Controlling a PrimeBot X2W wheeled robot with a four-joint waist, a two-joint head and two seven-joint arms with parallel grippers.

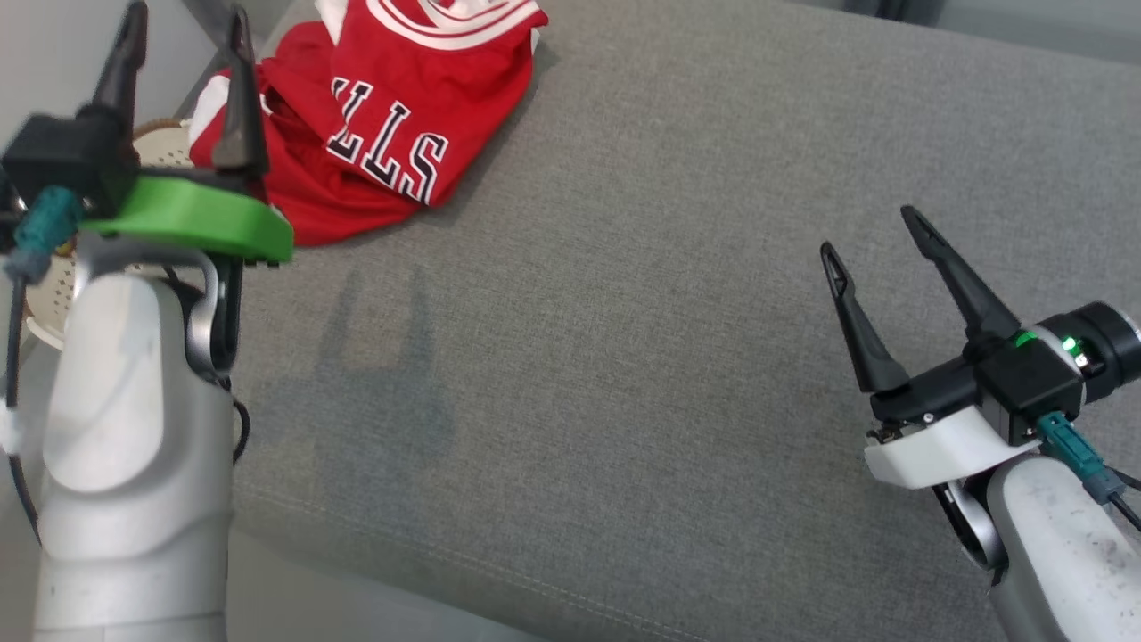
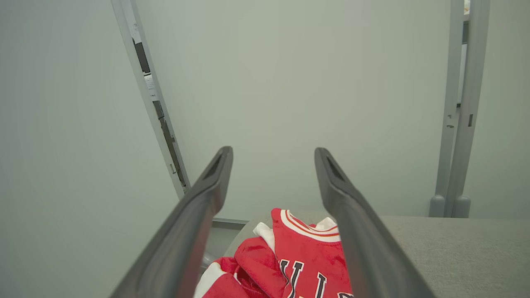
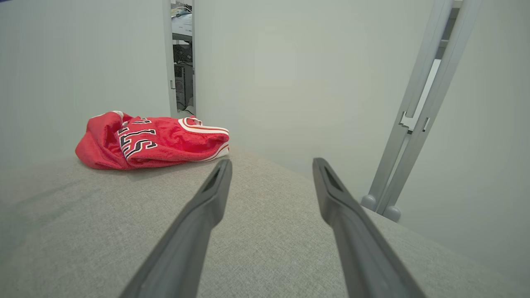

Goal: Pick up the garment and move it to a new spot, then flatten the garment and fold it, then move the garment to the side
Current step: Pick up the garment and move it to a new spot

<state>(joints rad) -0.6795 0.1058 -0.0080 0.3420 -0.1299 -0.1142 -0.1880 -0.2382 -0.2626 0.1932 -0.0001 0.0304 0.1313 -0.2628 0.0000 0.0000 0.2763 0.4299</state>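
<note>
Pick-up pending: left gripper gapes empty beside the garment, right gripper likewise well away; lowering and pinching seems next.

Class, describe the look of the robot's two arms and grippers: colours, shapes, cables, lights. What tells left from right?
Both grippers have two long, dark, tapering fingers on a black block, atop a pale grey forearm, with a teal plug and dark cable. The left gripper sits on a bright green plate; the right gripper sits on a white plate and shows a green light.
</note>
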